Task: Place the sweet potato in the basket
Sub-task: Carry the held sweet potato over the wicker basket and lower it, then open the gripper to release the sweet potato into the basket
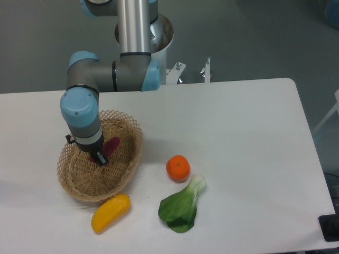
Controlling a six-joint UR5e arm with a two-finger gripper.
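Observation:
The reddish-purple sweet potato [112,144] is inside the light tan wicker basket [125,168], which stands at the left of the table. My gripper [99,157] reaches straight down into the basket. One dark finger [101,158] lies across the near end of the sweet potato, and the jaws look closed on it. The wrist hides the gripper's upper part. The sweet potato sits low, at or just above the basket floor.
A yellow-orange oblong vegetable [110,212] lies on the table against the basket's front rim. A round orange fruit [178,168] and a green leafy bok choy [183,207] lie to the basket's right. The arm's base [159,37] stands behind the table.

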